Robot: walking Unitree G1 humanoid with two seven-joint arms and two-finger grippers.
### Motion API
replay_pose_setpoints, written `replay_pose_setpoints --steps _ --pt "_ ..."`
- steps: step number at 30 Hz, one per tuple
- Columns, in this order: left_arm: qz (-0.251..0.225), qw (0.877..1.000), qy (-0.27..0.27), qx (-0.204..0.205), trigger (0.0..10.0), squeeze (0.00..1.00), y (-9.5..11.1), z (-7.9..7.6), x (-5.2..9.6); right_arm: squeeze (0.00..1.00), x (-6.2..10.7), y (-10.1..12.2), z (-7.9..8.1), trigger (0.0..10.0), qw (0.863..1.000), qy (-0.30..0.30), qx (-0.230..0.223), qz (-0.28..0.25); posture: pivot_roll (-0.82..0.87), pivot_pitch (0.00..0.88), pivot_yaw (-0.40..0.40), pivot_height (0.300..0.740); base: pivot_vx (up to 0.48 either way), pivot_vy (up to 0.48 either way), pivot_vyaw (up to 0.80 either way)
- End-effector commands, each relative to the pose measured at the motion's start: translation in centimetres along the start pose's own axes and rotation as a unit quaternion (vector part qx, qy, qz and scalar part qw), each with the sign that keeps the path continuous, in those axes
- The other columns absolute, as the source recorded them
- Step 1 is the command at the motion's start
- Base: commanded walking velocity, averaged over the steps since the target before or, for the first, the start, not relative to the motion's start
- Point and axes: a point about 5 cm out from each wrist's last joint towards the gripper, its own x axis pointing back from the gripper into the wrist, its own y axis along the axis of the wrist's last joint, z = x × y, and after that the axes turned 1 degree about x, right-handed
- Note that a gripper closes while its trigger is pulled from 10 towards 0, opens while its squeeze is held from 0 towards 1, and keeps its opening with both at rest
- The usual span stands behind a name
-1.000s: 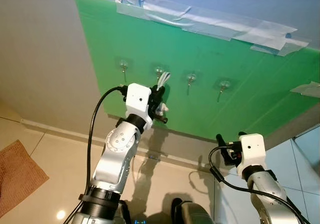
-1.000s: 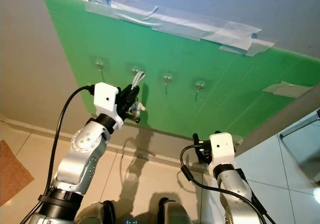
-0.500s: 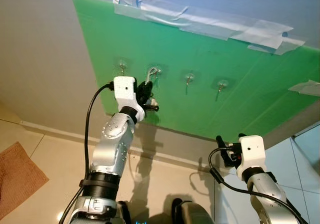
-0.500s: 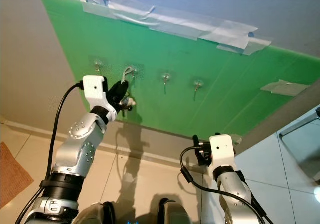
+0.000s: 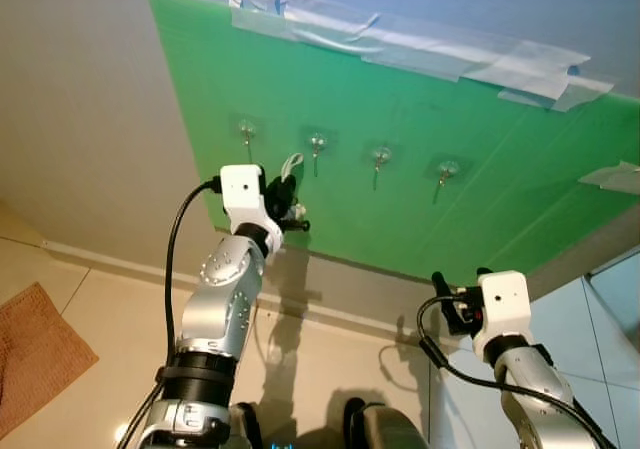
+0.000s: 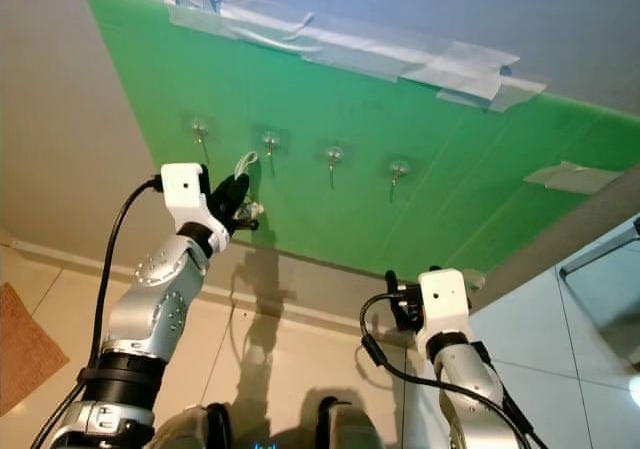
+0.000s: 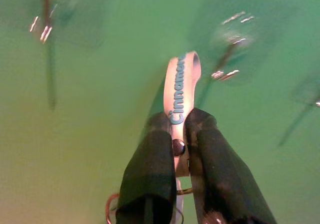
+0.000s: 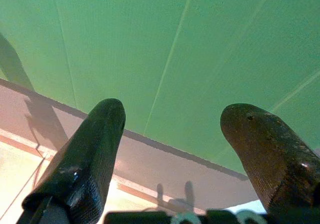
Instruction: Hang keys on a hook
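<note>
**Left claw holds the key strap just below the row of hooks**

You are looking down at a bright green plastic board [image 5: 480, 159] taped to a pale wall with strips of clear tape [image 5: 420, 49]. Four small clear-backed metal hooks [image 5: 317, 145] sit in a row across the board.

Your left claw [image 5: 282, 201] is raised against the board, just below the hooks and between the first and second from the left. Its two black fingers [image 7: 150, 169] are pressed together on a white fabric key strap with blue lettering [image 7: 181, 92]. The strap's loop sticks out past the fingertips, near the second hook but not over it. In the left wrist view a metal ring and a thin red cord show below the fingers; the keys themselves cannot be made out.

Your right claw [image 5: 458, 287] sits lower, well apart from the hooks, near the board's bottom edge. Its fingers [image 8: 90, 149] are spread wide with nothing between them.

A tiled floor [image 5: 330, 359] lies below, with a brown mat [image 5: 35, 354] at the left.
</note>
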Motion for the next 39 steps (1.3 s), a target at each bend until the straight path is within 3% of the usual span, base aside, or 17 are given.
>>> replay_pose_setpoints --steps 1,2,11,22,30,39 --pt "-0.013 0.998 -0.031 -0.049 0.0 0.00 0.2 -1.1 0.5 0.18 0.3 -0.4 -0.4 10.0 1.000 -0.008 0.004 0.008 -0.18 0.150 -0.069 0.740 0.000 0.000 0.00" --pt "-0.006 0.996 -0.050 -0.067 0.0 0.00 -0.2 -1.4 1.1 0.18 0.3 -0.4 -0.5 10.0 1.000 -0.009 0.004 0.008 -0.18 0.151 -0.067 0.740 0.000 0.000 0.00" --pt "0.006 0.995 -0.071 -0.070 0.0 0.00 -0.8 -1.7 2.3 0.17 0.3 -0.5 -0.4 10.0 1.000 -0.011 0.002 0.009 -0.18 0.154 -0.062 0.740 0.000 0.000 0.00" --pt "-0.005 0.994 -0.096 -0.044 0.0 0.00 -0.3 -3.1 1.0 0.18 -0.1 -0.3 -0.4 10.0 1.000 -0.007 0.003 0.007 -0.17 0.150 -0.071 0.740 0.000 0.000 0.00" --pt "0.011 0.997 -0.073 -0.006 0.0 0.00 -0.5 -2.2 -0.3 0.17 -0.1 -0.3 -0.4 10.0 1.000 -0.008 0.004 0.006 -0.18 0.148 -0.071 0.740 0.000 0.000 0.00" --pt "0.046 0.997 -0.005 0.062 0.0 0.00 -1.9 0.2 0.1 0.18 0.0 -0.3 -0.5 10.0 1.000 -0.009 0.004 0.007 -0.19 0.152 -0.070 0.740 0.000 0.000 0.00"
